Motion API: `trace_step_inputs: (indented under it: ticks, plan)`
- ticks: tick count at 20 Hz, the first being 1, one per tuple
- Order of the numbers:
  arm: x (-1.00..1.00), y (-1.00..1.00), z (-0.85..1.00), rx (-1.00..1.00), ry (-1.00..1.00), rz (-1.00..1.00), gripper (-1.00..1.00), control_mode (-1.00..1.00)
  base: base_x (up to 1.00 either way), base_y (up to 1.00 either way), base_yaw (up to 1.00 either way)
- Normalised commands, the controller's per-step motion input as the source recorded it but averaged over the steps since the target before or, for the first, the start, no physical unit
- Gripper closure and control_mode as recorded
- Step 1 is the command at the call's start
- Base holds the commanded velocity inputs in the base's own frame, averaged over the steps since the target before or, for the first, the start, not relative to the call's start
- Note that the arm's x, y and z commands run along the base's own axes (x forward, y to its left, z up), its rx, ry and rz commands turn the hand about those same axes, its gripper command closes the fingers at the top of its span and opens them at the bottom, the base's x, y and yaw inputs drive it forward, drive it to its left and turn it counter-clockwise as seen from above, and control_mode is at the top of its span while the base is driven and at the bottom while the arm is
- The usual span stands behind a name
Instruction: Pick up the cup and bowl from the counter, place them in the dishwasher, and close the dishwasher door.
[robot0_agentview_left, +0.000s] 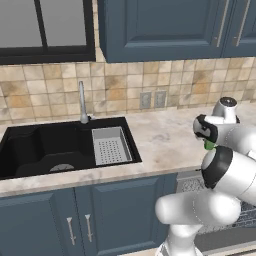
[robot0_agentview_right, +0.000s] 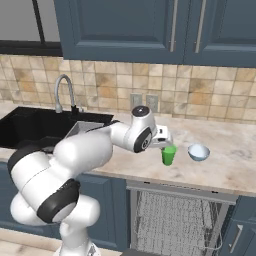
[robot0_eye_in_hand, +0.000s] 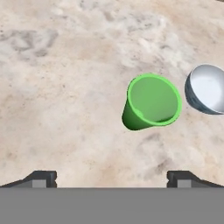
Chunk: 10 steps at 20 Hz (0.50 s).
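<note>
The green cup (robot0_eye_in_hand: 153, 101) stands upright on the beige counter (robot0_eye_in_hand: 65, 87), and the pale bowl (robot0_eye_in_hand: 208, 89) sits just beside it without touching. From the right base view, the cup (robot0_agentview_right: 169, 155) is left of the bowl (robot0_agentview_right: 198, 152), near the counter's front edge. My gripper (robot0_agentview_right: 167, 144) hangs just above the cup, pointing down. It is open, its fingertips (robot0_eye_in_hand: 41, 178) spread wide with nothing between them (robot0_eye_in_hand: 112, 179). Below the counter the dishwasher (robot0_agentview_right: 175, 220) stands open with its wire rack showing. In the left base view my arm hides most of the cup (robot0_agentview_left: 207, 145).
A black double sink (robot0_agentview_left: 50, 145) with a tall faucet (robot0_agentview_left: 82, 102) and a grey strainer tray (robot0_agentview_left: 111, 145) lies to the left. Blue cabinet doors (robot0_agentview_left: 100, 215) run under the counter. A tiled wall with outlets (robot0_agentview_left: 152, 99) bounds the back.
</note>
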Motion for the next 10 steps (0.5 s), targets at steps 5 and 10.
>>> trace_step_inputs:
  ticks: [5, 10]
  plan:
    - [0.22, -0.11, -0.16, 0.0, 0.0, 0.0, -1.0, -1.0, 0.0, 0.0, 0.0]
    - [0.2, -0.11, -0.15, 0.0, 0.0, 0.0, -1.0, -1.0, 0.0, 0.0, 0.0]
